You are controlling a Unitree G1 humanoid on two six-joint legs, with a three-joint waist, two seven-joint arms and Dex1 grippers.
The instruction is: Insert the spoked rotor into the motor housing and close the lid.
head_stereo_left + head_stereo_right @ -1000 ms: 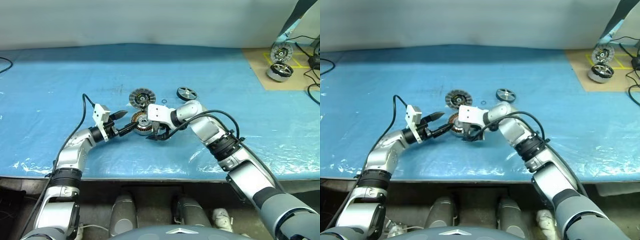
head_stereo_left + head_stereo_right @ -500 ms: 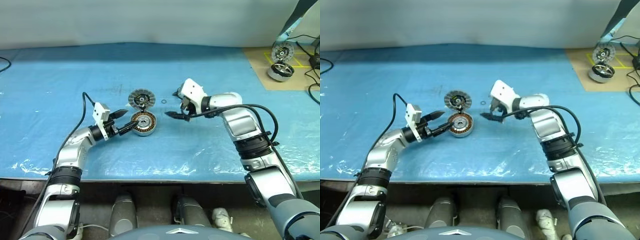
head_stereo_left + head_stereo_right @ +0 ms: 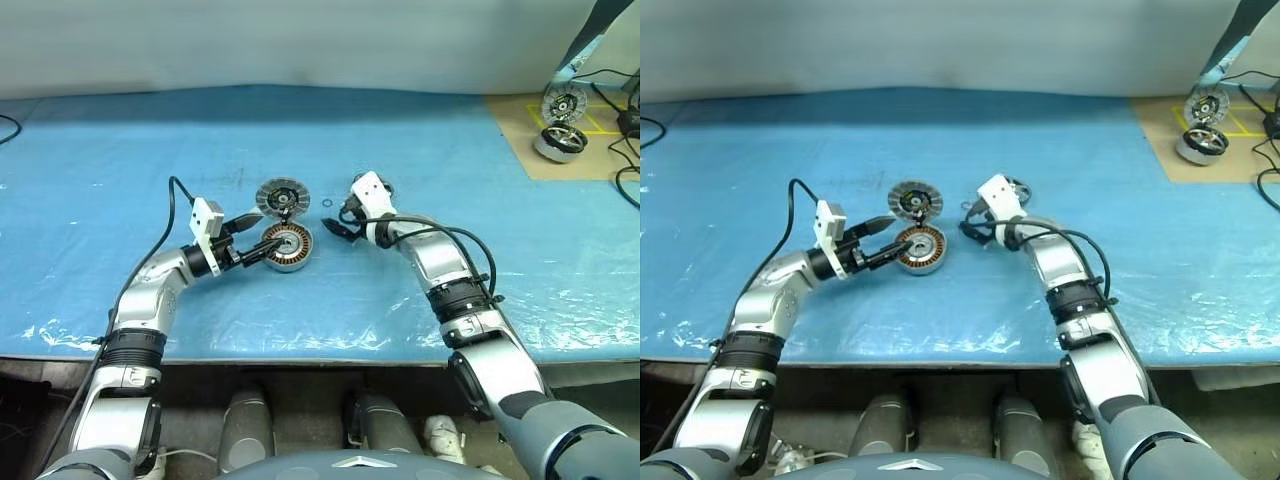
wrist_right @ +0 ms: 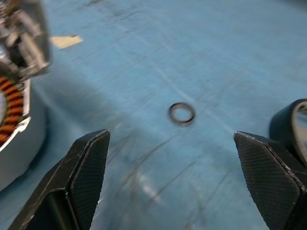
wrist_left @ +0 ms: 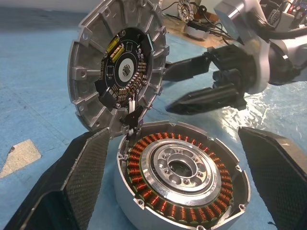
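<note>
The housing is sitting on the blue-covered bench, near its middle, its ring of copper windings facing up around a silver centre. The lid is standing tilted up on edge at the housing's far side, touching its rim, with the ribbed face and dark circuit board turned toward the left wrist camera. The left claw is reaching in from the left, pointing right, with its fingers spread wide apart; in the left wrist view they are flanking the housing on either side without clamping it, and whether a fingertip is touching the housing's left edge cannot be told. The right claw is hovering just right of the housing, pointing left and slightly down, its fingers also standing well apart and holding nothing. The rotor is lying flat on the bench at the far right of the right claw, mostly hidden behind the white wrist block in the head views; in the right wrist view its dark rim is showing just beside one finger. A small dark ring is lying on the bench between the lid and the rotor, ahead of the right claw. Far right, on a brown mat, two more motor parts are standing among cables.
</note>
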